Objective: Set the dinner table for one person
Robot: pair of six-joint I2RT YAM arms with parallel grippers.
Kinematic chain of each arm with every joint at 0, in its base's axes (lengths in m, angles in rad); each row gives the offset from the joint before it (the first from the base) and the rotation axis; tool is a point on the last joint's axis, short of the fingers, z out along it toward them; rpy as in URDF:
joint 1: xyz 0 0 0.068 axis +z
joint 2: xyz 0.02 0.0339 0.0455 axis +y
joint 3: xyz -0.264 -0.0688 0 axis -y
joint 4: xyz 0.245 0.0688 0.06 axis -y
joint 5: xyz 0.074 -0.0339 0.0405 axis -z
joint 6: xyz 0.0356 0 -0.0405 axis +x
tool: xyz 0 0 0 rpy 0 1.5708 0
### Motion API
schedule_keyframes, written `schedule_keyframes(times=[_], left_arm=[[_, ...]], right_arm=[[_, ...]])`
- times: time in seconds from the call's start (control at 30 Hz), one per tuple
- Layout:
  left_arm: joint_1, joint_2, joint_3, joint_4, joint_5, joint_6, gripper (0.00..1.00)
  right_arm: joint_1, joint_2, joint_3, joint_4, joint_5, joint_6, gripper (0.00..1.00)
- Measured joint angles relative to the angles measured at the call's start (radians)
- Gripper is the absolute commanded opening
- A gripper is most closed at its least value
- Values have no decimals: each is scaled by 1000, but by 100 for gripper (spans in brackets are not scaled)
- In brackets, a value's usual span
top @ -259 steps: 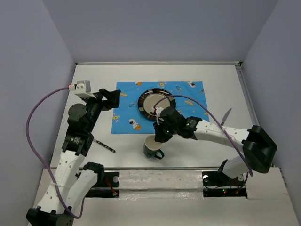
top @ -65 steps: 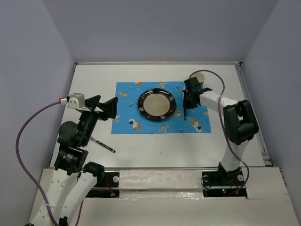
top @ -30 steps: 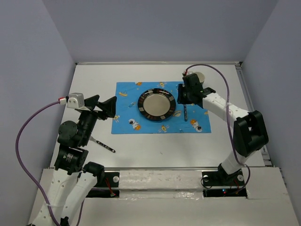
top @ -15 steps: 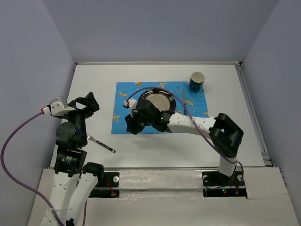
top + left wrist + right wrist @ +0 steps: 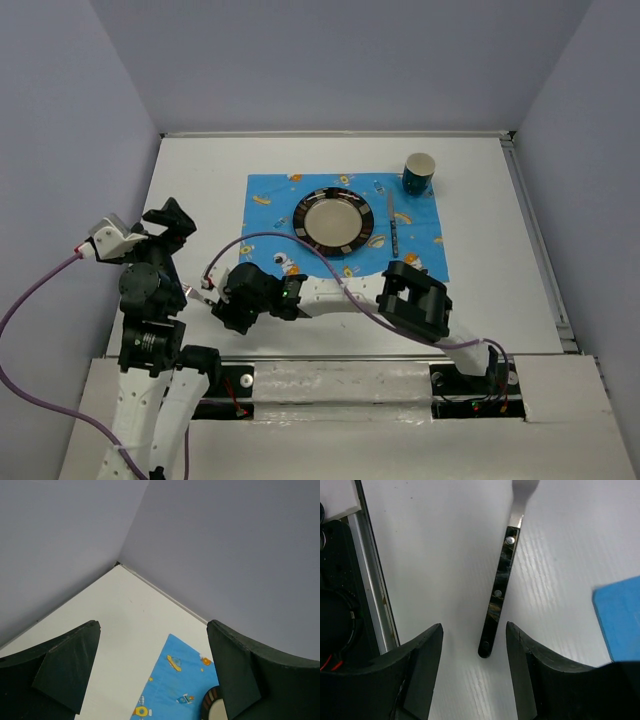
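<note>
On the white dinner table [image 5: 480, 290] lies a blue placemat [image 5: 270, 205] with a dark-rimmed plate [image 5: 333, 221] and, right of it, a knife [image 5: 393, 232]. A green cup [image 5: 419, 173] stands at the mat's far right corner. My right gripper [image 5: 228, 306] has reached across to the near left. In the right wrist view it [image 5: 474, 630] is open, just above the table. The black end of the fork's handle [image 5: 497, 597] lies between the fingers, untouched. My left gripper [image 5: 166, 222] hangs raised at the left, open and empty [image 5: 152, 625].
The right arm's forearm [image 5: 330, 290] stretches low along the near edge, in front of the placemat. Grey walls close in the table on three sides. The left arm's base [image 5: 340, 630] and a metal rail show just left of the fork.
The right arm has swung from the placemat's near edge down to the fork at the near left, and its jaws have widened. The left arm has shifted to the left, still open.
</note>
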Motion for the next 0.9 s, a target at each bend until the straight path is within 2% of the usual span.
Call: schedule_keyframes(times=[0.27,0.4,0.43,0.5,0.8,0.9], left_arm=[[0,-2,-12,21,48,-8,99],[0,-3,-12,30,70,-8,99],[0,-4,-12,32,76,-8,99],[0,-8,-12,34,83,-8,99],[0,-18,-13,44,107,-7,99],[0,-18,-13,49,105,-6,99]], right_arm=[[27,108,88,-16,106,-40,56],[35,122,109,-24,164,-72,36],[37,125,113,-26,175,-76,16],[42,131,122,-26,187,-83,1],[58,146,145,-24,259,-51,0],[53,142,145,-28,333,1,0]])
